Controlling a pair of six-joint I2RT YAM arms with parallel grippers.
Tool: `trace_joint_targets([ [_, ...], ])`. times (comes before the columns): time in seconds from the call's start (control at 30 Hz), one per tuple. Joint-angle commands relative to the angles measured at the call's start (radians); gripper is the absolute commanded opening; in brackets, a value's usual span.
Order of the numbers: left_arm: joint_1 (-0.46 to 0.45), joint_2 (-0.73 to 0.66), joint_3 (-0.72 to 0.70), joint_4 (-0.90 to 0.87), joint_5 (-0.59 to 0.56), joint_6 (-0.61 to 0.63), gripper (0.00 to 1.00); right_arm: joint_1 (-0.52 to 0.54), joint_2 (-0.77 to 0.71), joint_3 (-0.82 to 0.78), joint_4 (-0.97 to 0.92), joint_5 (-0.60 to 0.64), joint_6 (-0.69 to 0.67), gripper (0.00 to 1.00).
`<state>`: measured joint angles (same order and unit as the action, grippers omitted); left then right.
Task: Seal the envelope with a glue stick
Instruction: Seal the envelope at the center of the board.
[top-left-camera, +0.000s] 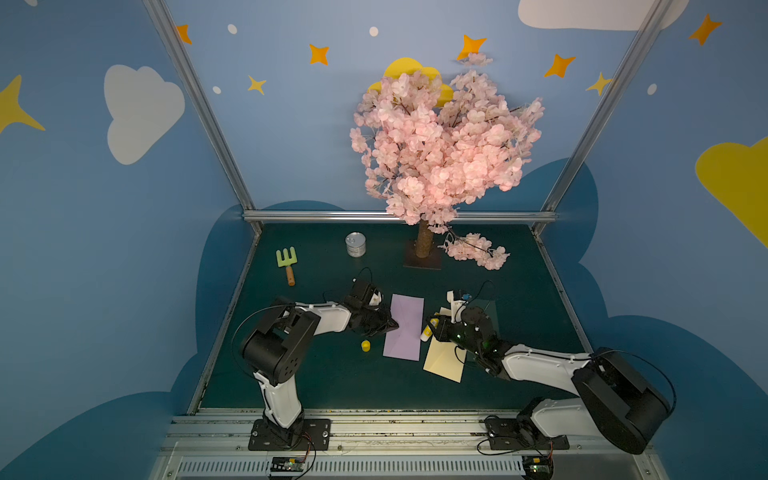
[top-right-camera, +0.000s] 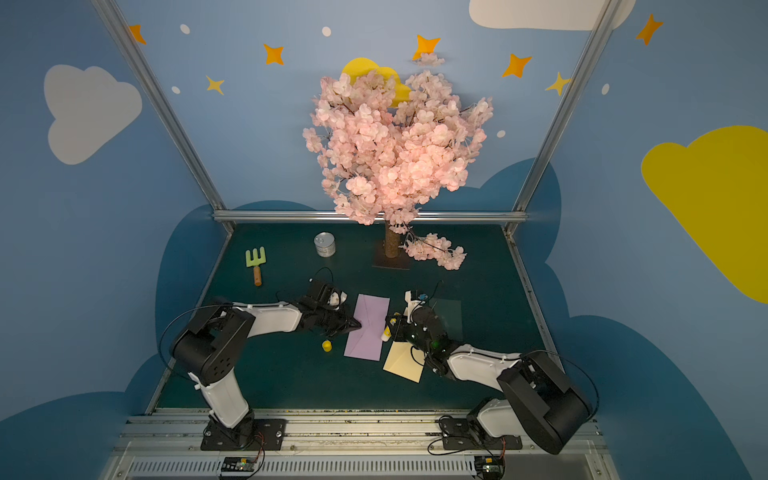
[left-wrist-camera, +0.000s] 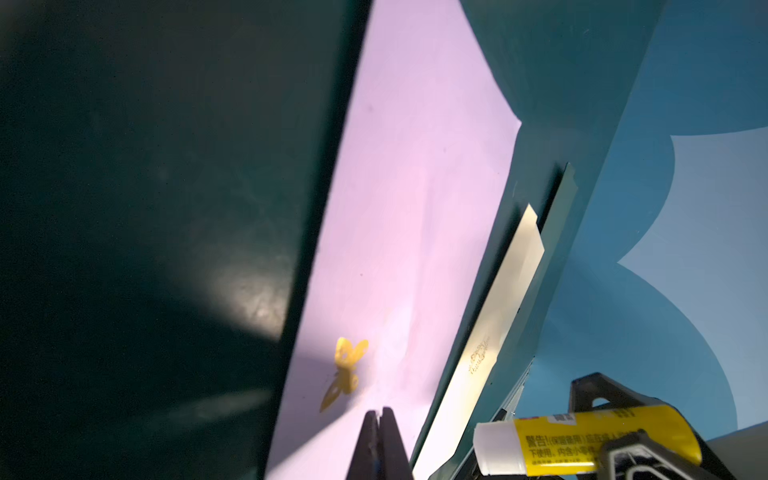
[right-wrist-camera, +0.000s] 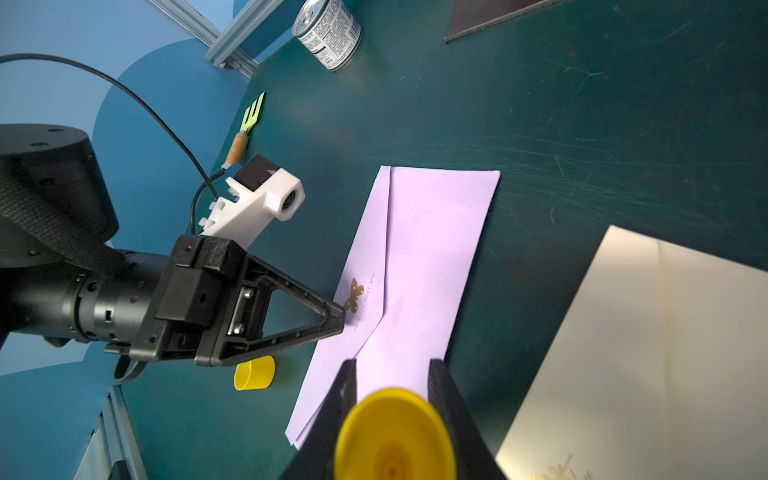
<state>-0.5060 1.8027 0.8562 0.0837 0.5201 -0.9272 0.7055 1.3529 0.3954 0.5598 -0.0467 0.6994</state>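
R gripper (right-wrist-camera: 392, 362) clamped on glue stick (top-left-camera: 428, 330), uncapped, white end down at the 3 o'clock edge of envelope (top-left-camera: 409, 311). Contact w/ paper: can't tell. L gripper (right-wrist-camera: 343, 318) jaws fully together, holding nothing, tips pressing flap (right-wrist-camera: 370, 249) by the butterfly (right-wrist-camera: 354, 295).

Risks:
- Flap looks flat, so glue may land on the outside, not under it.
- Closed L tips can't lift it.
- A sideways swipe could skid envelope if L pressure is light.
- Stick could twist in the grip.

Around: cap (top-left-camera: 365, 345) at envelope's 8 o'clock. Cream envelope (top-left-camera: 442, 363) at 4–5, partly under R arm, may get dragged. Can (top-left-camera: 355, 244) at 11, rake (top-left-camera: 286, 262) at 10, tree (top-left-camera: 424, 245) at 12: well apart, no obstruction.
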Motion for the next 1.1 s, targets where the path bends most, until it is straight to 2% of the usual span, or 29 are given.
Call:
trace_joint_targets([
  [0.0,-0.001,0.012,0.046,-0.013,-0.015,0.022,0.03,0.0,-0.013,0.01,-0.006,0.004,-0.004,0.0],
  [0.2,-0.011,0.037,0.103,-0.079,-0.042,0.061,0.03,0.0,-0.015,0.01,-0.012,0.008,-0.007,0.0],
  [0.43,-0.03,0.08,0.179,-0.258,-0.178,0.161,0.03,-0.002,-0.033,0.011,-0.022,0.014,-0.017,0.0],
  [0.63,-0.055,0.131,0.227,-0.309,-0.218,0.195,0.03,-0.003,-0.041,0.01,-0.031,0.018,-0.018,0.0],
  [0.8,-0.08,0.147,0.284,-0.421,-0.319,0.248,0.03,-0.005,-0.044,0.008,-0.034,0.019,-0.021,0.0],
  [0.97,-0.079,0.17,0.327,-0.476,-0.368,0.268,0.03,-0.005,-0.044,0.01,-0.029,0.015,-0.021,0.0],
  [1.07,-0.073,0.19,0.354,-0.482,-0.359,0.275,0.03,-0.007,-0.051,0.011,-0.033,0.011,-0.024,0.0],
])
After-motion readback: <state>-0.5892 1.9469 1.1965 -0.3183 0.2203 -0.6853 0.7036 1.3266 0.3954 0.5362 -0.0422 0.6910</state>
